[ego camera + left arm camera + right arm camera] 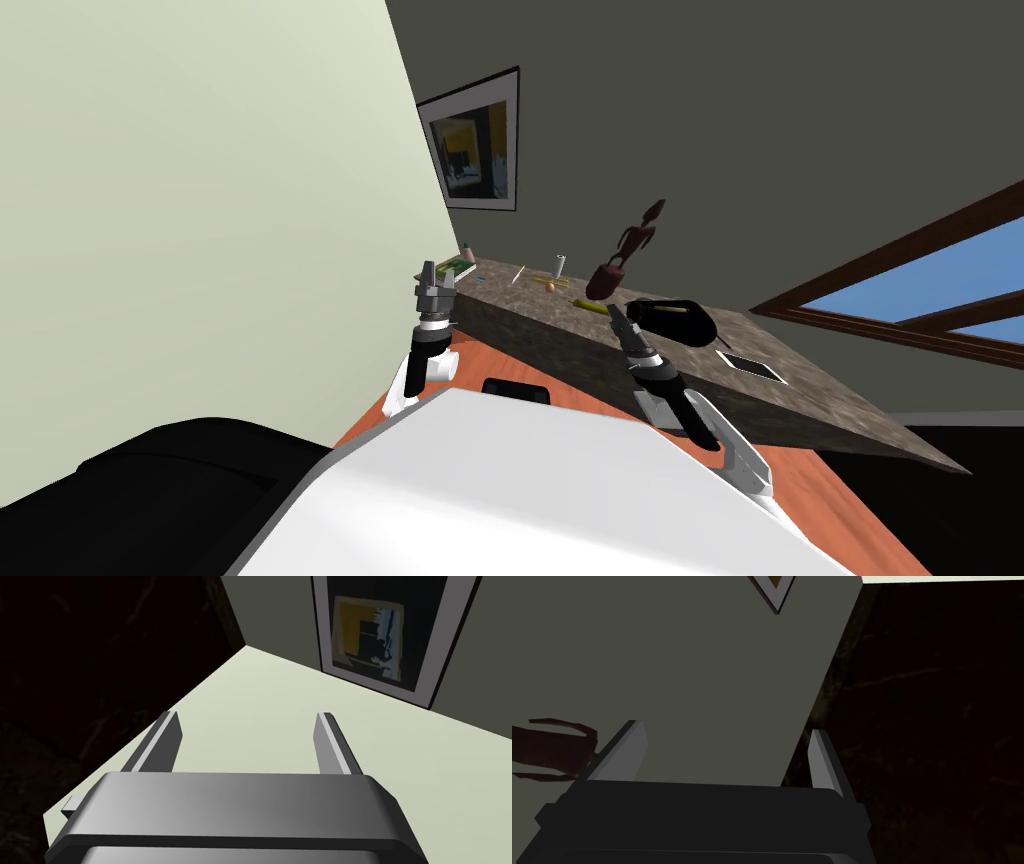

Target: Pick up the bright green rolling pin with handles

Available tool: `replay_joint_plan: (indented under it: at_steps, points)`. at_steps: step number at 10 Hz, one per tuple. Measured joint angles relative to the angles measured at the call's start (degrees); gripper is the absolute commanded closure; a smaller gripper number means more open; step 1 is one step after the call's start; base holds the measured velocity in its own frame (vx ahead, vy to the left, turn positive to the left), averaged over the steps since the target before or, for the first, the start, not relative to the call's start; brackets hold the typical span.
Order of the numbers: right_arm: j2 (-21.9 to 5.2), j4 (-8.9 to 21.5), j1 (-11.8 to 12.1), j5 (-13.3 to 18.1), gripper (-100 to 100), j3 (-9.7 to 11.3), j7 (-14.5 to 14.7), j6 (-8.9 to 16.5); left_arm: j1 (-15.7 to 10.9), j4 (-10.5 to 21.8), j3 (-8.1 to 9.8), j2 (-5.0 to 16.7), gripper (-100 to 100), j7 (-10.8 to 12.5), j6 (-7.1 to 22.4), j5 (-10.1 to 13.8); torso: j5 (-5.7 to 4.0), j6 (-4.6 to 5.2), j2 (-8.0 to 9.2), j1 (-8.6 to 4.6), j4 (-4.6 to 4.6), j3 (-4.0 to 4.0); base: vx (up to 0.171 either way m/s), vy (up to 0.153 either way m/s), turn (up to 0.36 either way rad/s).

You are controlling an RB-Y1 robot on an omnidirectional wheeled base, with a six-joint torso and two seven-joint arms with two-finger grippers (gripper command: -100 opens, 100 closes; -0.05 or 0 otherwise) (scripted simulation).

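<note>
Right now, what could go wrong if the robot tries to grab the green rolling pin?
1. The dark red statue stands just behind the green rolling pin. The open right gripper, already close by, could tip it over.
2. A black bowl-like thing sits close beside the pin, so a sideways swing might bump it.
3. The right wrist view faces a grey wall, not the pin, so the gripper may be aimed too high and miss.
</note>
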Motion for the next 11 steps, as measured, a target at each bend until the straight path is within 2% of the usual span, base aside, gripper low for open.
replay_joint_plan:
  at_steps: [3, 5, 8, 11]
  points:
    - [-5.4, 4.8, -0.8, 1.3, -100, 0.0, 0.0, -0.8, 0.0, 0.0, 0.0, 0.0, 0, 0.0, 0.0, 0.0, -0.01, -0.03, 0.02, 0.01, 0.0, 0.0, -0.052, 0.066, 0.118]
    - [-8.5, 6.2, -0.3, 2.4, -100, 0.2, 0.4, -0.7, 0.0, 0.0, 0.0, 0.0, 0, 0.0, 0.0, 0.0, -0.01, -0.03, -0.05, 0.01, -0.01, -0.03, -0.033, 0.064, 0.137]
    - [-13.9, 10.2, -0.9, 3.7, -100, 0.3, 0.4, -1.4, 0.0, 0.0, 0.0, 0.0, 0, 0.0, 0.0, 0.0, -0.02, 0.02, -0.08, -0.07, -0.02, -0.04, -0.032, 0.063, 0.14]
    - [-19.0, 15.0, -1.2, 5.6, -100, 0.9, 0.8, -2.4, 0.0, 0.0, 0.0, 0.0, 0, 0.0, 0.0, 0.0, -0.02, -0.02, -0.14, -0.05, -0.03, -0.08, -0.014, 0.057, 0.128]
